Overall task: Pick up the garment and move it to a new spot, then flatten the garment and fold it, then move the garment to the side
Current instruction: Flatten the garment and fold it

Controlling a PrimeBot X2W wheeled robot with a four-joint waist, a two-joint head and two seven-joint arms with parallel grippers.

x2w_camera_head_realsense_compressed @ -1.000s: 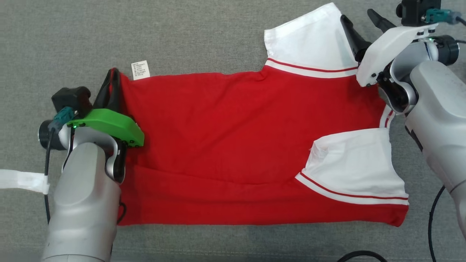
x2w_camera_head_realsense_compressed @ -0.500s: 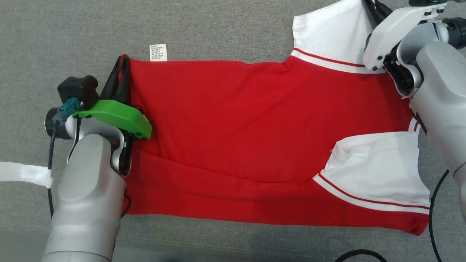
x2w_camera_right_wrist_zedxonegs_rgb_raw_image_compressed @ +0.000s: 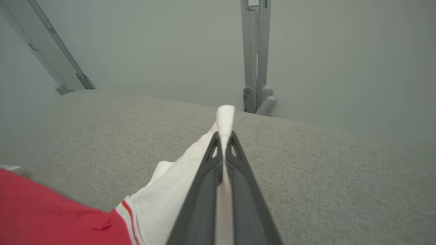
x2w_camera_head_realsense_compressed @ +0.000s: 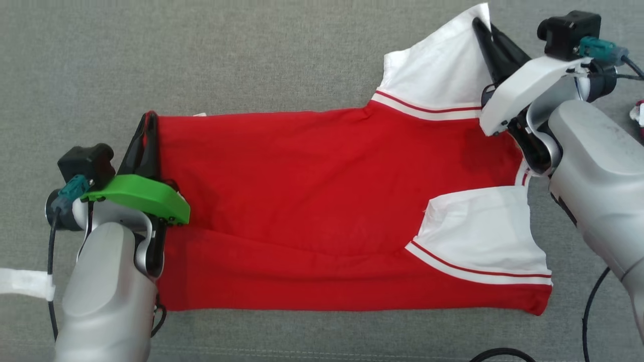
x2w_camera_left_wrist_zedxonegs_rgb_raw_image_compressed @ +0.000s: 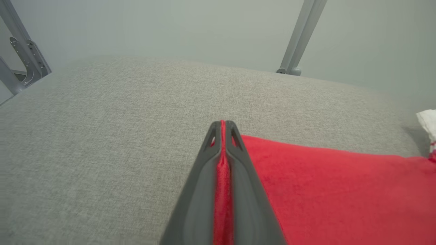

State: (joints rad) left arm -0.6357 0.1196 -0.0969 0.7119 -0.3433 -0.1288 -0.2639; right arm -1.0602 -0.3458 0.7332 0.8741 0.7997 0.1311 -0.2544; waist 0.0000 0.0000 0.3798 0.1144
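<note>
Head view first. Looking down on a red T-shirt (x2w_camera_head_realsense_compressed: pixel 322 191) with white sleeves, laid sideways across grey fabric padding (x2w_camera_head_realsense_compressed: pixel 201 55), hem end toward the robot's left, sleeve end toward its right. Got the left gripper (x2w_camera_head_realsense_compressed: pixel 149 117) clamped tight on the far hem corner, with its green wrist cover (x2w_camera_head_realsense_compressed: pixel 143 198) sitting over the shirt's edge. Got the right gripper (x2w_camera_head_realsense_compressed: pixel 480 25) pinched shut on the outer edge of the far sleeve (x2w_camera_head_realsense_compressed: pixel 432 65), white wrist cover (x2w_camera_head_realsense_compressed: pixel 526 88) right behind it. Can see the near sleeve (x2w_camera_head_realsense_compressed: pixel 483 236) folded in flat over the red body, plus a long crease (x2w_camera_head_realsense_compressed: pixel 302 246) across the near half. Also a strip of white tape (x2w_camera_head_realsense_compressed: pixel 22 284) at the left edge and a black cable (x2w_camera_head_realsense_compressed: pixel 503 353) bottom right. Spotted something small, red and white (x2w_camera_head_realsense_compressed: pixel 639 113) at the right edge, too cropped to say what.

Left wrist view: shows both dark fingers (x2w_camera_left_wrist_zedxonegs_rgb_raw_image_compressed: pixel 201 190) pressed together with a thin line of red cloth squeezed between them right up to the tips. Shows the rest of the shirt spreading off to the right on the padding, and grey metal frame legs (x2w_camera_left_wrist_zedxonegs_rgb_raw_image_compressed: pixel 301 34) behind.

Right wrist view: same deal, closed on white sleeve fabric, with a little tuft poking past the tips. Shows the sleeve draping left toward the red body, and an upright metal post (x2w_camera_right_wrist_zedxonegs_rgb_raw_image_compressed: pixel 255 51) beyond the padding.
</note>
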